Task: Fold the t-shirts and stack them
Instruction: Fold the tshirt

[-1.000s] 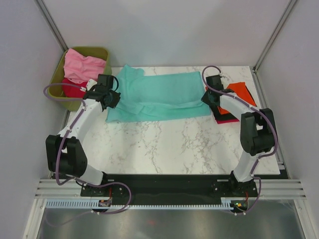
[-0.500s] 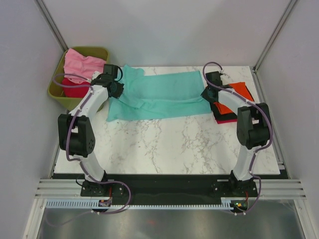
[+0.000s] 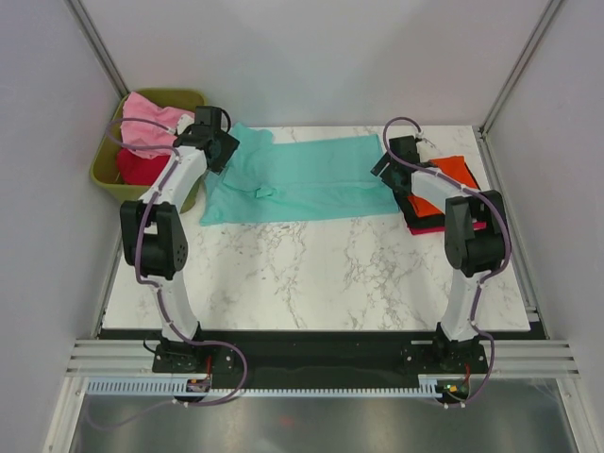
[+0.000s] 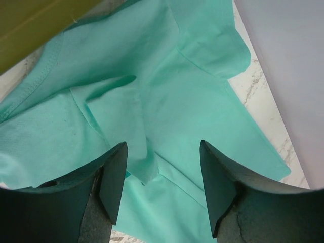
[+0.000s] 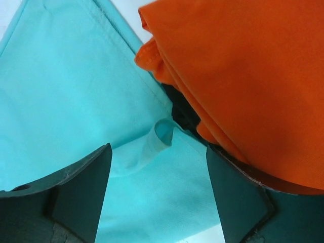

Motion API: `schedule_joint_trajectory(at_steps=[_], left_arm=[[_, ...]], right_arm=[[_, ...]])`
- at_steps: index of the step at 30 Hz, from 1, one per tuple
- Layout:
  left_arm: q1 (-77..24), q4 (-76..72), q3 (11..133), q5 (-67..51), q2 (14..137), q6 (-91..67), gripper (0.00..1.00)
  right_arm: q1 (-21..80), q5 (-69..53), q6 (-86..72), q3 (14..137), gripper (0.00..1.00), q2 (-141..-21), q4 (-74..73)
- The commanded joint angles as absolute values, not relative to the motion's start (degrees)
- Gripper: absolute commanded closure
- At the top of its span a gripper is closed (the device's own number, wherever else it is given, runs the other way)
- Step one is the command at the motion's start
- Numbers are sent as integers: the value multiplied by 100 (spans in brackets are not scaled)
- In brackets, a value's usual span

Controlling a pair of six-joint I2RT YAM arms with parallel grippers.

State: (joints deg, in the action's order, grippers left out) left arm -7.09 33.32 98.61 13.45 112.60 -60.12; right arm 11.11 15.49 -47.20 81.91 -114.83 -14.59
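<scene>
A teal t-shirt (image 3: 311, 179) lies folded into a long band across the far half of the table. My left gripper (image 3: 217, 149) hovers open over its left, sleeve end; in the left wrist view the gripper (image 4: 162, 152) has only creased teal cloth (image 4: 192, 101) below its spread fingers. My right gripper (image 3: 385, 172) stands open above the shirt's right end (image 5: 76, 91), where a small loop of hem curls up between the fingers of the gripper (image 5: 158, 152). Just right of it is a folded stack with an orange shirt (image 3: 455, 177) on top, a black one (image 5: 185, 114) beneath and crimson (image 3: 429, 227) at the bottom.
An olive-green bin (image 3: 106, 175) at the far left corner holds a pink shirt (image 3: 146, 132) and a red one (image 3: 137, 170); its wall (image 4: 30, 25) is close to my left gripper. White marbled table (image 3: 311, 274) stretches toward the arm bases.
Both grippers have opened and let go of the teal shirt. The left arm has swung toward the far left corner, and the shirt now lies flat in its fold.
</scene>
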Motion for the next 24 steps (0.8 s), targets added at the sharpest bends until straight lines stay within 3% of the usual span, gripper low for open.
schedule_joint_trajectory(at_steps=[1,13,24], left_arm=[[-703,3226,9660,1600,10514,-5704,34],[-852,3006,6963,1275,8711,-6371,44],[-1116,1750,4668,1318,7647,-6425,43]], right_arm=[[1107,1512,-4667,7579,17,-10734,-985],[1160,1143,-4711,5381,27,-9124,-291],[1353,1185,-5264,5431,30,-9931,159]])
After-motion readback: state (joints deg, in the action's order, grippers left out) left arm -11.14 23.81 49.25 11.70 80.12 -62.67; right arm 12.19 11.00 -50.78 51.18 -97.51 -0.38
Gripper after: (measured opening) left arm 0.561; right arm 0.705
